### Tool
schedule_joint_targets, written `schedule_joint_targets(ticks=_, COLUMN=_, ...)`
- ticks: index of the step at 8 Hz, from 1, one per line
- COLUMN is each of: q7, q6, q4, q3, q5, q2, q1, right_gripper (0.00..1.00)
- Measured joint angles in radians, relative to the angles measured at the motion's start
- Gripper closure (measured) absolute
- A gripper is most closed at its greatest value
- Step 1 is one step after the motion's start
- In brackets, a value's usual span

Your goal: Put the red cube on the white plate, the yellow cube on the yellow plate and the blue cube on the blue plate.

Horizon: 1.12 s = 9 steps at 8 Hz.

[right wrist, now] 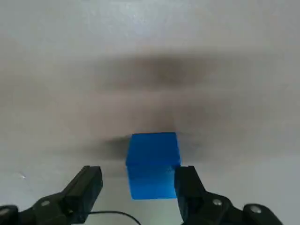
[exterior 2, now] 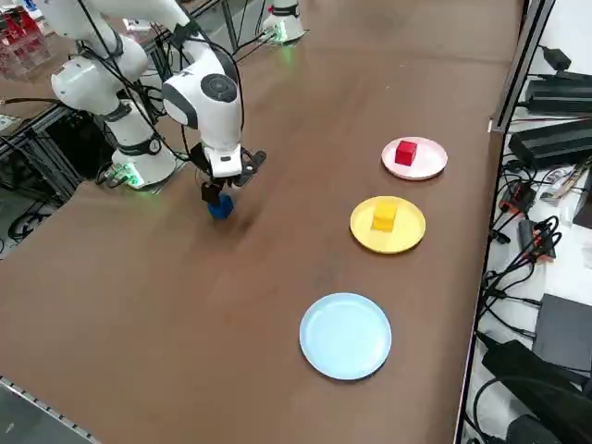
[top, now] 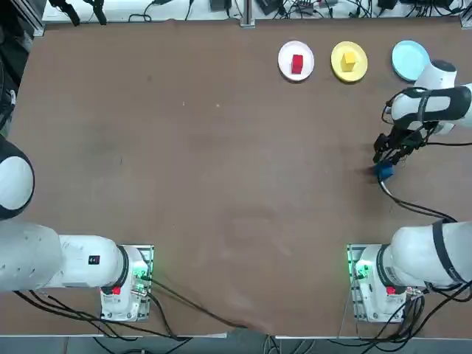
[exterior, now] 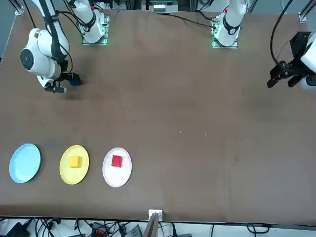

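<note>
the small solid dark-blue cube (right wrist: 153, 164) is seen resting on the brown table (top: 184, 147), between the spread fingers (right wrist: 85, 187) of the right tool (right wrist: 137, 187); one finger is just beside the cube, and whether it touches cannot be told. the cube is not pinched. in the side view the right tool (exterior 2: 222, 190) is held low over the blue cube (exterior 2: 220, 207), pointing down. the cube lies well apart from the round flat light-blue plate (exterior 2: 346, 335), which is bare. next to that plate the round flat yellow plate (exterior 2: 400, 236) is found with the small yellow cube (exterior 2: 384, 216) on it, and beyond it the round flat white plate (exterior 2: 427, 165) carries the small bright-red cube (exterior 2: 405, 153).
</note>
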Motion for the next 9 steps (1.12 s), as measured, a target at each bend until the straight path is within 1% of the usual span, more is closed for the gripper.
schedule_joint_targets(ticks=3, q7=-0.056, q6=0.031, q4=-0.012, q3=-0.002, q5=0.000, q2=0.003, q1=-0.052, right_gripper=0.06)
schedule_joint_targets(ticks=5, q7=-0.057, q6=0.075, q4=-0.031, q3=0.000, q5=0.000, q2=0.017, q1=-0.053, right_gripper=0.05)
schedule_joint_targets(ticks=9, q7=-0.057, q6=0.089, q4=-0.043, q3=0.001, q5=0.000, q2=0.025, q1=-0.053, right_gripper=0.06)
